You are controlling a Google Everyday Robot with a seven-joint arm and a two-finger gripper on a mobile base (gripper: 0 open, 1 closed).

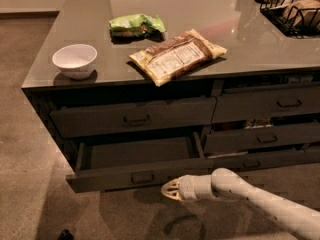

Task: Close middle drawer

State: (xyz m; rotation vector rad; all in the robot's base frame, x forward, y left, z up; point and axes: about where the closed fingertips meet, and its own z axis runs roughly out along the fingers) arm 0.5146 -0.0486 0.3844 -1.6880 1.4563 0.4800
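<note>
The middle drawer (115, 179) in the left column is pulled out, its slim dark-grey front toward me with a small handle (142, 177) at centre. Its paler inner walls and floor (140, 151) show. Above it sits the taller-fronted top drawer (132, 118), which is shut. My gripper (168, 190) is on the end of the pale arm (250, 196) that comes in from the lower right. It points left, just below and in front of the drawer front, a little right of the handle. It holds nothing that I can see.
On the counter top (210, 14) are a white bowl (75, 60), a green bag (136, 25), a brown snack bag (176, 56) and a black wire basket (295, 9). The right column's drawers (260, 136) stand slightly ajar. Carpet floor (30, 184) lies to the left.
</note>
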